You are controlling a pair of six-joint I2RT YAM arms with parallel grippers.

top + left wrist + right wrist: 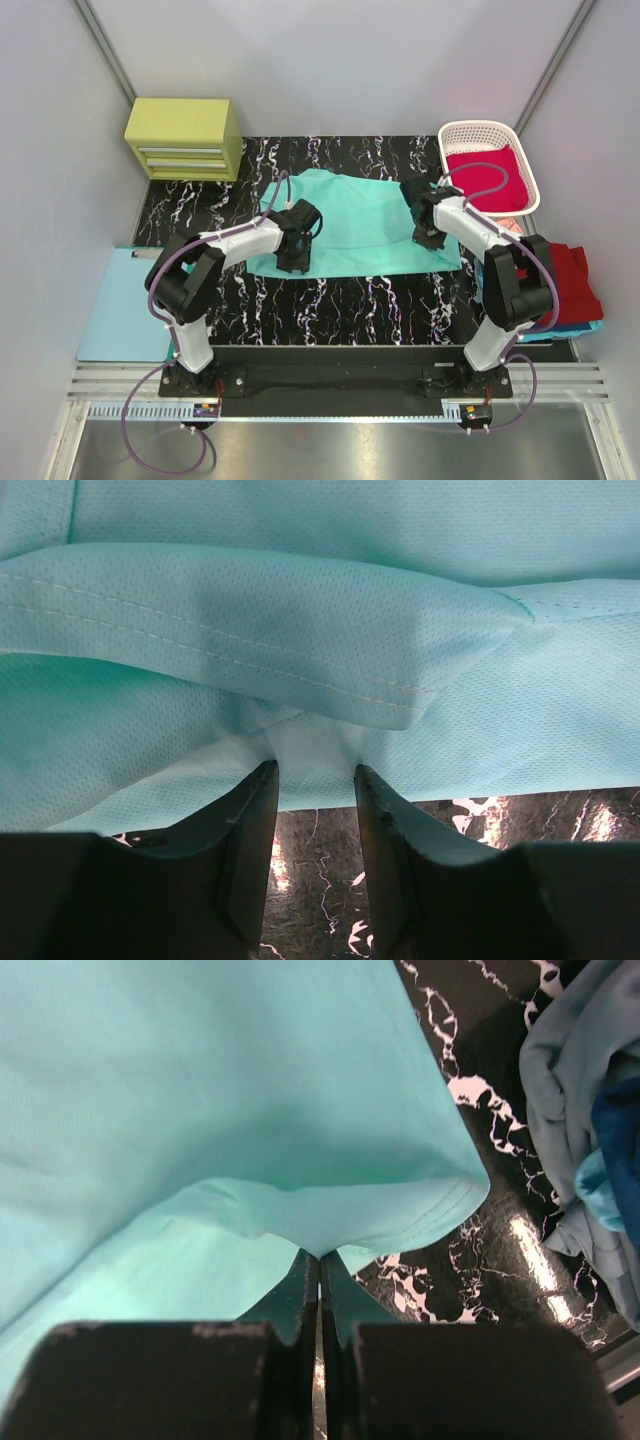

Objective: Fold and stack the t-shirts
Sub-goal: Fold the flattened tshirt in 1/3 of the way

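Looking down, I saw the shirt (355,215) lying crosswise beyond the right gripper (318,1256), clamped on its corner (left gripper (314,770) merely gaped at the hem).

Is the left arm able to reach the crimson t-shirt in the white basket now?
Probably not: the crimson t-shirt lies in the white basket at the far right, and the right arm stands between it and the left gripper.

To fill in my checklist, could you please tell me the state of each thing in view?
mint-teal t-shirt: spread out on the table
left gripper: open, shirt hem between its tips
right gripper: shut on the shirt's edge
crimson t-shirt: bunched in the white basket
dark red t-shirt: lying at the table's right end
green drawer unit: drawers shut
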